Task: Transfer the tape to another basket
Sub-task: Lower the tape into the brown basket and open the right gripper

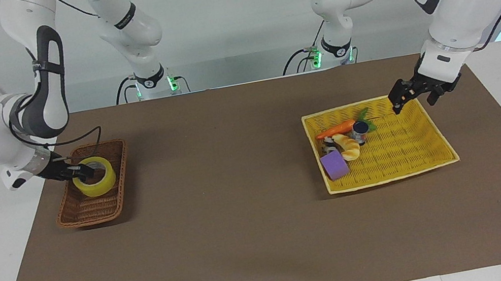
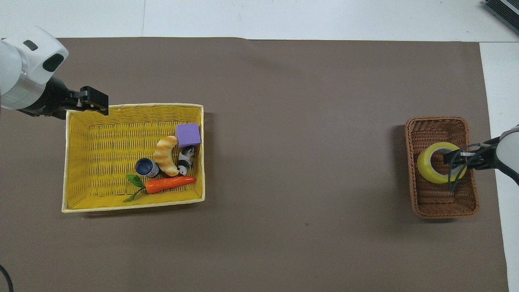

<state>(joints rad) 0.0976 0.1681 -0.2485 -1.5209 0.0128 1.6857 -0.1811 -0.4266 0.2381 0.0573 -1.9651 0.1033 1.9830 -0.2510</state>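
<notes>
Yellow tape (image 1: 93,176) inside wicker basket (image 1: 87,210), gripped by right hand (image 1: 81,171); left hand (image 1: 411,95) spread wide.

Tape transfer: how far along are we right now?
Nearly done. The tape is down inside the brown wicker basket, out of the yellow basket where the carrot and purple block remain. The right gripper is shut on the tape's rim, so release and retreat are left. The left gripper waits over the yellow basket.
</notes>
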